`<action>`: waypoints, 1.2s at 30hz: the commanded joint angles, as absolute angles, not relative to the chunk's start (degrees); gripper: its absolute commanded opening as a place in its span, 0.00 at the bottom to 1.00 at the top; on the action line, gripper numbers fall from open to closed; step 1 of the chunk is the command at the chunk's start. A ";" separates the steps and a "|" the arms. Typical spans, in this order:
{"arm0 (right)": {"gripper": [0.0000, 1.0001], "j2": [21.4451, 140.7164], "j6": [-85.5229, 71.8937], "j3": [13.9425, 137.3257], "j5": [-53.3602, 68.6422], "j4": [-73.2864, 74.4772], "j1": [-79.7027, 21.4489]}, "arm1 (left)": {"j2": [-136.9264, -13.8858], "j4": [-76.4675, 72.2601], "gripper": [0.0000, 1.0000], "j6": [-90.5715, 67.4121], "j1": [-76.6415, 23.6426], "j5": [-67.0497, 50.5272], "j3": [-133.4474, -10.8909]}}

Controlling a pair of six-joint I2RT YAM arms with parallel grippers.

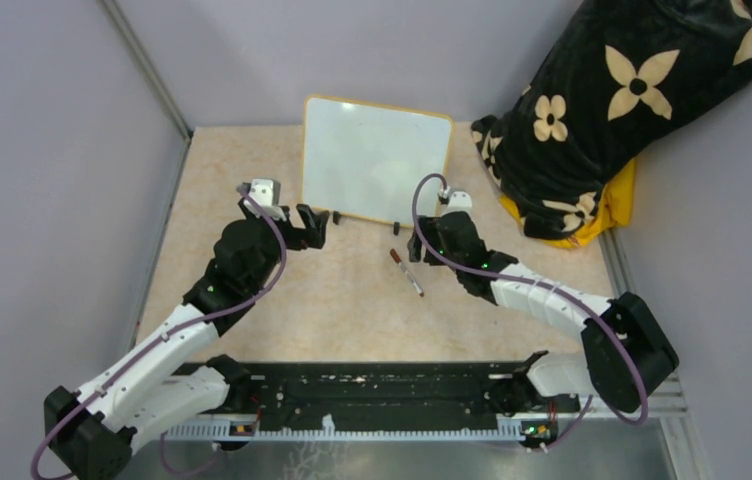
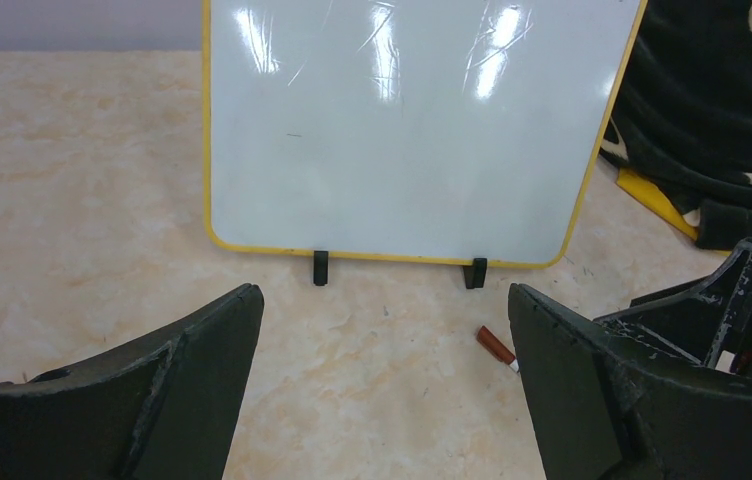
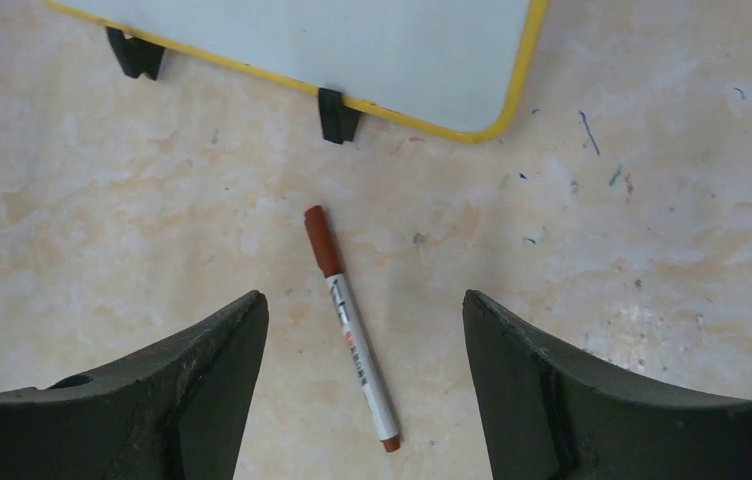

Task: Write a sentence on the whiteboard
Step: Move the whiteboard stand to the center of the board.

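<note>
The whiteboard (image 1: 375, 160) stands on two small black feet at the back of the table, with a yellow frame and a blank white face; no sentence shows on it. It also shows in the left wrist view (image 2: 402, 130) and in the right wrist view (image 3: 352, 40). A white marker with a reddish-brown cap (image 1: 406, 271) lies flat on the table in front of the board. In the right wrist view the marker (image 3: 350, 322) lies between the open fingers. My right gripper (image 3: 364, 300) is open above it. My left gripper (image 2: 382, 295) is open and empty, facing the board's lower edge; the marker's cap (image 2: 495, 345) shows at its right.
A black blanket with cream flowers (image 1: 617, 110) over something yellow fills the back right corner. Grey walls close the left and back. Small ink marks (image 3: 592, 140) dot the beige tabletop. A black rail (image 1: 372, 385) runs along the near edge.
</note>
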State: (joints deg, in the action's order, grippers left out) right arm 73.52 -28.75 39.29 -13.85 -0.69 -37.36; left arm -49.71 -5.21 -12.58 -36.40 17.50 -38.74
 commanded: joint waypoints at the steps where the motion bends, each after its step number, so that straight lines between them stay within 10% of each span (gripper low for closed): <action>1: 0.71 73.67 -29.09 39.50 -10.83 -6.90 -37.42 | -49.74 -6.50 0.99 -12.22 -36.82 17.41 -39.03; 36: 0.55 83.65 -24.46 40.34 -12.58 -3.47 -42.29 | -51.64 -5.18 0.99 -12.30 -36.77 16.96 -40.14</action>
